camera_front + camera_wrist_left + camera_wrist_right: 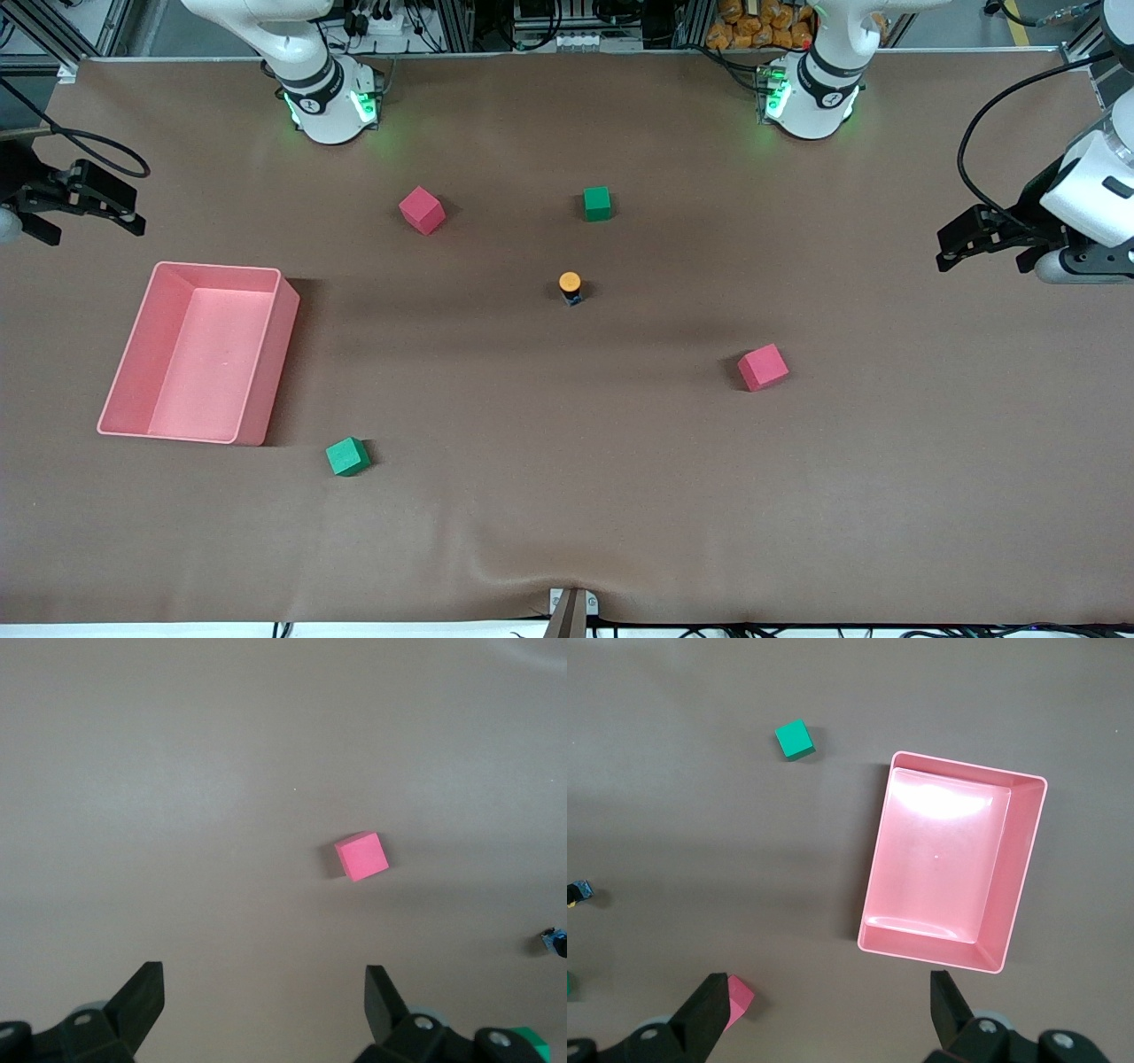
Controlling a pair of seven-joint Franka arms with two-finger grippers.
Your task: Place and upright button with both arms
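The button [570, 287] stands upright, orange cap up, mid-table among four foam cubes, untouched. My left gripper [961, 247] hangs open and empty over the table's left-arm end; my right gripper [97, 206], also open and empty, hangs over the right-arm end, above the table edge near the pink tray [262, 381]. My left wrist view catches only a pink cube, part of a green cube and the button's edge [555, 942]; my right wrist view alone looks straight down into the bare tray [1023, 868].
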